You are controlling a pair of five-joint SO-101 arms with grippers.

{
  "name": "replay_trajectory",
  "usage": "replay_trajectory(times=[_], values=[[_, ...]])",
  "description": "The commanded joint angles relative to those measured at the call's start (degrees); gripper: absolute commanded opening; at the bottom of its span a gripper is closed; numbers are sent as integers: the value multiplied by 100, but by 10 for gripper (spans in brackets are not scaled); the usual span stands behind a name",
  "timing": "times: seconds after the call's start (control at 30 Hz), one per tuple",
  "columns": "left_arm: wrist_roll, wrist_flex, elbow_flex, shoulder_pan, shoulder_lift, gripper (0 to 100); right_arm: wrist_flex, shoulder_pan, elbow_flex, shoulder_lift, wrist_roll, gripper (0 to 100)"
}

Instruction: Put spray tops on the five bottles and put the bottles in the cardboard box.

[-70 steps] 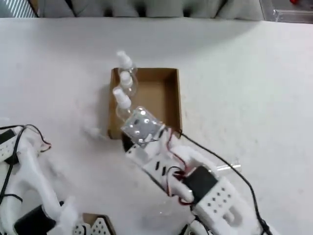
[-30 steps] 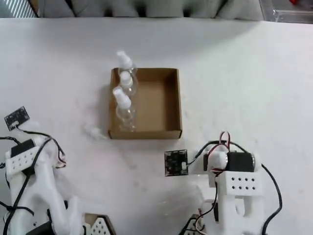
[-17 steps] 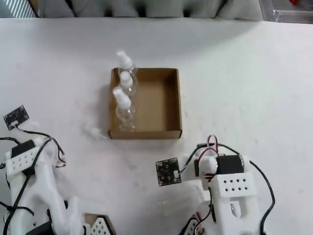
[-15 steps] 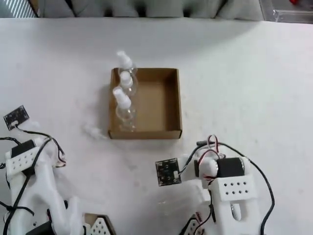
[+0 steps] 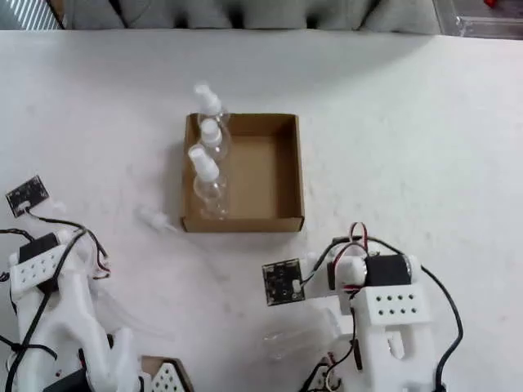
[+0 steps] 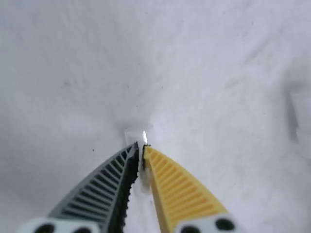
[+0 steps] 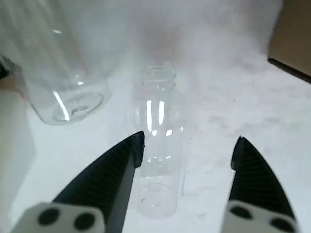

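Observation:
The cardboard box (image 5: pixel 278 167) stands mid-table, and three bottles with spray tops (image 5: pixel 204 163) line its left wall. A loose spray top (image 5: pixel 154 219) lies on the table just left of the box. My right gripper (image 7: pixel 187 143) is open over a clear uncapped bottle (image 7: pixel 158 141) that lies between its black fingers, neck pointing away. A second clear bottle (image 7: pixel 68 94) rests beside it. My left gripper (image 6: pixel 141 148) is shut above bare table, with a thin clear tube (image 6: pixel 137 136) pinched at its tips.
The right arm (image 5: pixel 384 302) sits at the near edge, right of centre, and the left arm (image 5: pixel 49 286) at the near left. A corner of the box (image 7: pixel 294 41) is close to the right gripper. Open table lies behind and right of the box.
The right arm has drawn back from the box to the near edge. The left arm has lifted its wrist. In the last half second almost nothing moved.

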Motion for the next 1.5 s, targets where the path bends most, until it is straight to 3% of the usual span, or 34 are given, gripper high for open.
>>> replay_trajectory(times=[0.0,0.2,0.7,1.1,1.47], values=[[-62,-79,44,-13,4,28,629,31,-580,-48,70,262],[-62,-79,44,-13,4,28,804,-127,-290,13,79,262],[-62,-62,53,-13,4,28,-549,-347,914,13,35,262],[-62,-53,53,-13,22,28,-620,-198,949,22,26,262],[-62,-53,53,-13,31,28,-787,31,765,681,-510,262]])
